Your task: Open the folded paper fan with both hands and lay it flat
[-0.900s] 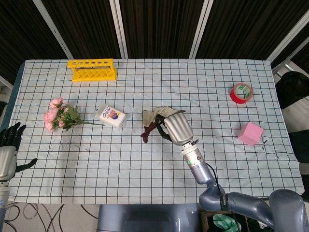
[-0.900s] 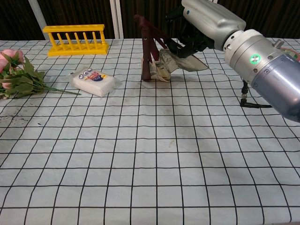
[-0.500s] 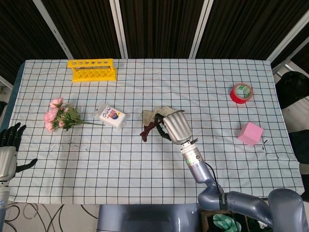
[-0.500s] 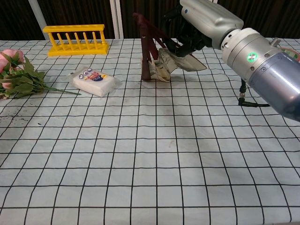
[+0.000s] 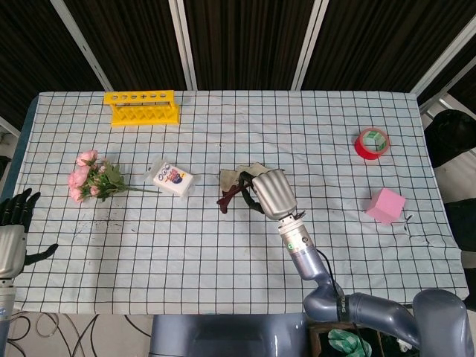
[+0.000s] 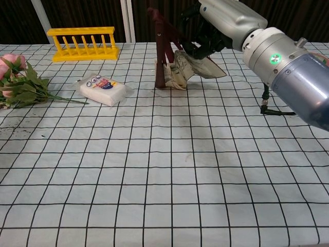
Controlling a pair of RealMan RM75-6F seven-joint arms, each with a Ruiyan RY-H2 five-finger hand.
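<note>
Our left hand [image 5: 11,238] idles w/ fingers spread, empty, at 8 o'clock. At table centre, our right hand [image 6: 218,23] grips the paper fan [image 6: 172,62], propped half-open. Light, tearable paper; we'd hold the stiff ribs.

We see right hand [image 5: 272,193] with smooth, satin metal-look shell, dark fingers [image 6: 198,45]. Paper fan [image 6: 175,67]: dark glossy ribs, creased printed paper leaf. Table cover [image 5: 223,253] looks matt cloth, slightly wrinkled. Yellow rack [image 5: 141,108] glossy plastic. Tape roll [image 5: 372,143] shiny red. Pink block [image 5: 385,205] matt. Packet [image 6: 101,87] in shiny film.
</note>
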